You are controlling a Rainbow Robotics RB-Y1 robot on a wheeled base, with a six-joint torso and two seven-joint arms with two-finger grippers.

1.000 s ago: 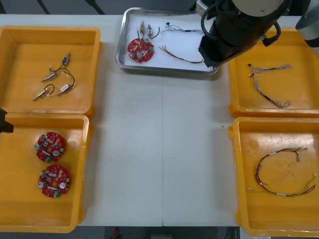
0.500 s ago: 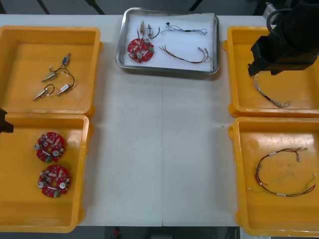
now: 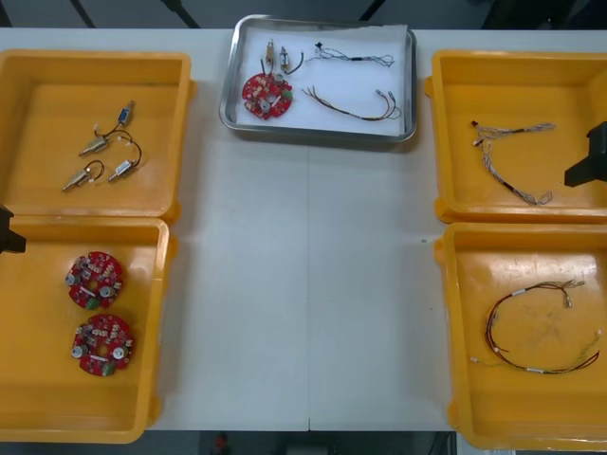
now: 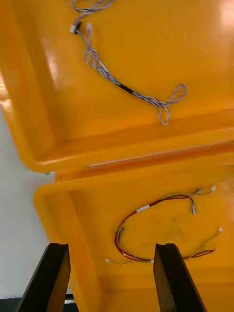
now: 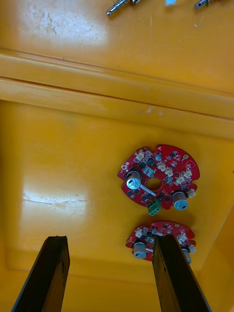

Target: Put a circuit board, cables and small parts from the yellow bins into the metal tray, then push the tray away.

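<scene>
**Front view.** The tray (image 3: 318,134), white inside, sits at the far middle of the bench (image 3: 303,284), between the two far bins. It holds one board (image 3: 267,95), two small parts (image 3: 277,57) just beyond the board, a thin dark cable (image 3: 353,57) and a red-yellow cable (image 3: 353,106).

The left far bin (image 3: 38,180) carries four loose parts (image 3: 104,152). The left near bin (image 3: 38,379) carries two spare boards (image 3: 95,281), one nearer than the other and a little apart. The right far bin (image 3: 569,95) carries two blue-white cables (image 3: 507,156). The right near bin (image 3: 474,379) carries a looped cable (image 3: 531,327), red and yellow.

**Left wrist view.** The left end effector (image 5: 112,278) hangs over the left near bin with its fingers (image 5: 46,275) spread and nothing between them. One spare board lies at the tip of one finger, and the other lies just beyond it. The wall shared with the far bin runs farther off.

**Right wrist view.** The right end effector (image 4: 114,278) hangs over the right near bin, at the right edge of the bench. Its fingers (image 4: 173,278) are spread and hold nothing. The looped cable lies on the bin floor past the fingertips. The blue-white cables lie beyond the shared wall.
</scene>
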